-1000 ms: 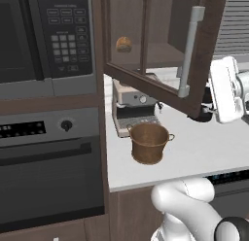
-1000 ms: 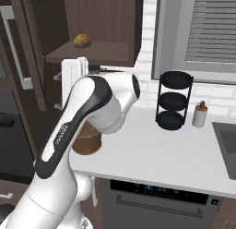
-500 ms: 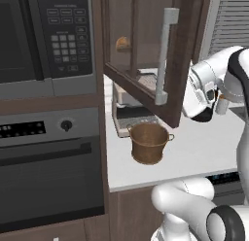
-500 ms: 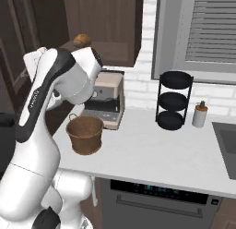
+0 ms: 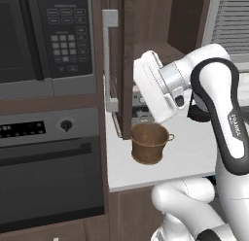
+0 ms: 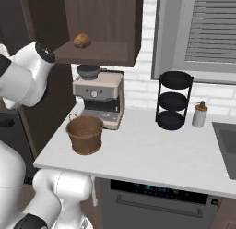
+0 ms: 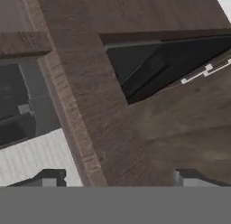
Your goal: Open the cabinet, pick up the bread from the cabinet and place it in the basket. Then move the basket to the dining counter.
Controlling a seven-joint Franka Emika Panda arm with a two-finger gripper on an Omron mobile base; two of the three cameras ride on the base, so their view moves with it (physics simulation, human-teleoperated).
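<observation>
Right against the swung-open cabinet (image 5: 127,65) door we hold our gripper (image 7: 117,177), fingers spread wide and empty, pushing it aside so the bread (image 6: 82,40) inside, above the basket (image 6: 85,134), is reachable.

The white arm rises from the base, bends sharply at the elbow and reaches up and left, its forearm raised at chest height. The hand (image 7: 117,178) has its two dark fingertips (image 7: 49,177) set wide apart, with nothing between them.
</observation>
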